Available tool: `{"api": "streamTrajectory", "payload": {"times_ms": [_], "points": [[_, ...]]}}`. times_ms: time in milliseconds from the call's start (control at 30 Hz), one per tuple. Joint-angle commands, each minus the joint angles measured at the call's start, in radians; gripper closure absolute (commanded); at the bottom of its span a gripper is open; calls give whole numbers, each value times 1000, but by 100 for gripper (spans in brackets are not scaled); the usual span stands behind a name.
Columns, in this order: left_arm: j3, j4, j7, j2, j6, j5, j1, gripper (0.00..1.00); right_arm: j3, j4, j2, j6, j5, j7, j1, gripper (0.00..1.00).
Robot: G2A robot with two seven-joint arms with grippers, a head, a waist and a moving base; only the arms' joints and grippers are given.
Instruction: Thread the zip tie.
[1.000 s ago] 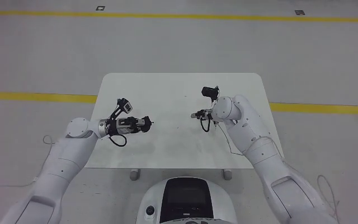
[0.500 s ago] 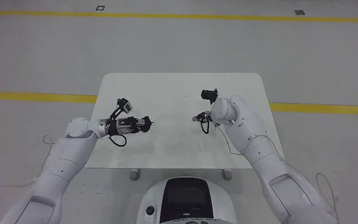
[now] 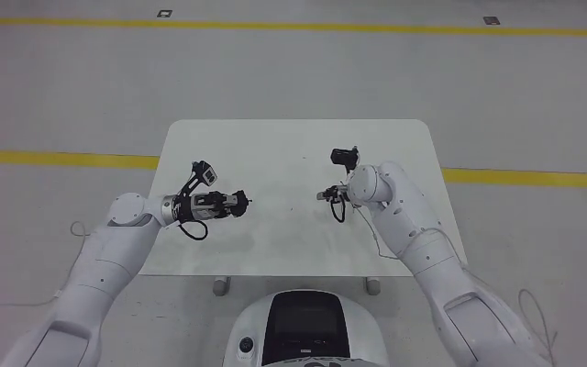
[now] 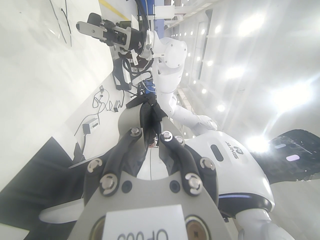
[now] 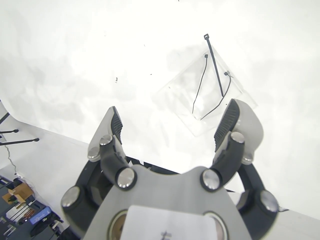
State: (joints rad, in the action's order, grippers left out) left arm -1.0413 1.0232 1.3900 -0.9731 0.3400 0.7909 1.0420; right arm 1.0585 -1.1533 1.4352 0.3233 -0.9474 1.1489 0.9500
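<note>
Zip ties (image 5: 215, 68) well inside table (image 5: 75, 38) edges

I work at a white tabletop (image 3: 275, 138) with rounded corners, set on a pale grey floor (image 3: 275, 73). A far yellow line (image 3: 275, 26) crosses the floor well beyond it, and a near yellow line (image 3: 73, 158) shows on both sides of it. Two small dark floor plates (image 3: 164, 13) sit by the far line. Overhead, rows of bright ceiling lights (image 4: 235, 71) glare.
</note>
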Motion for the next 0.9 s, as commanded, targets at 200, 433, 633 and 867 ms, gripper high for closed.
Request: {"api": "streamTrajectory", "payload": {"times_ms": [200,433,633,867], "points": [[0,0,0,0,0,0,0,100,3,-34,-7,-2,-10,4,30,60],[0,0,0,0,0,0,0,100,-13,8,-2,13,-6,-12,16,61],[0,0,0,0,0,0,0,100,-28,67,8,17,11,-27,-12,69],[0,0,0,0,0,0,0,100,-35,105,15,17,21,-38,-31,75]]}}
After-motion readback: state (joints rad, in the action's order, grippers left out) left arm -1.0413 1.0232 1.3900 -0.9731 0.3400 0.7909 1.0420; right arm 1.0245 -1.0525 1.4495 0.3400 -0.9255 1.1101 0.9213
